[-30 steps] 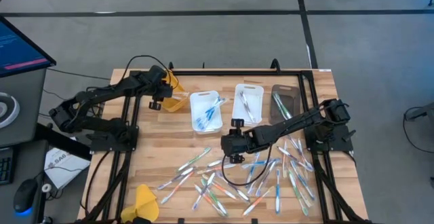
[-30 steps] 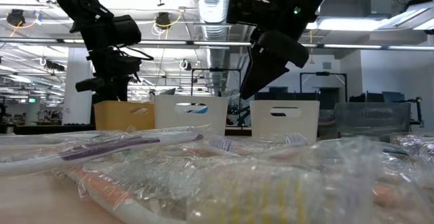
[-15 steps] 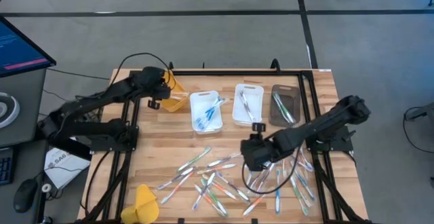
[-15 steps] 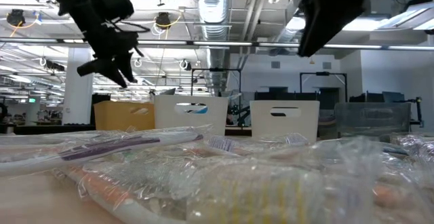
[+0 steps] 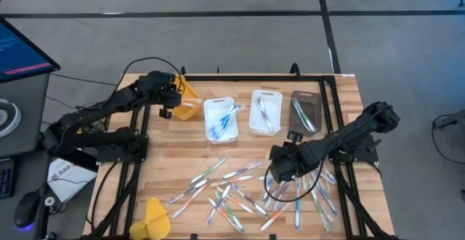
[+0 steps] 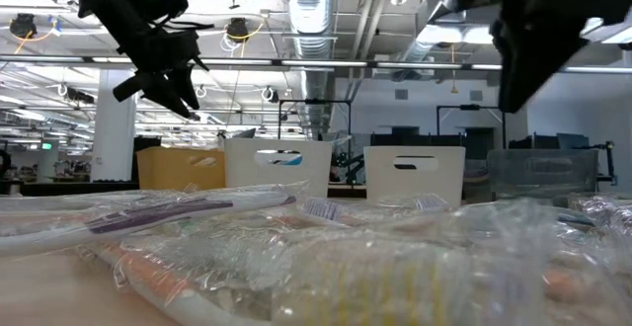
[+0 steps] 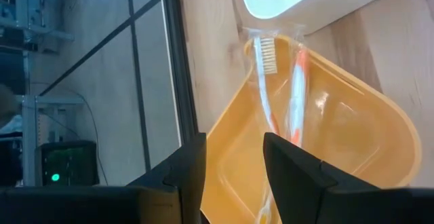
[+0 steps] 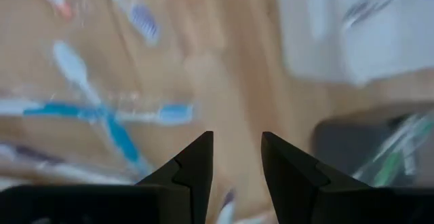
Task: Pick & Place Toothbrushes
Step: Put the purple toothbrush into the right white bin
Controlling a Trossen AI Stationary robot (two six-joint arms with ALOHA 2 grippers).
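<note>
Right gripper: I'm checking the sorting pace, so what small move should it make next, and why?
Probably lower the right gripper onto a loose toothbrush in the toothbrushes scattered on the table. Its fingers stand apart with nothing between them, and the wrist view shows a blue toothbrush just ahead on the wood.

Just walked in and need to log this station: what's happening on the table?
Two robot arms are sorting toothbrushes from a loose pile on the wooden table into trays. The left gripper hangs open over the yellow tray, where an orange toothbrush lies. The right gripper is open and empty above the pile. The white trays and the dark tray hold a few brushes.
</note>
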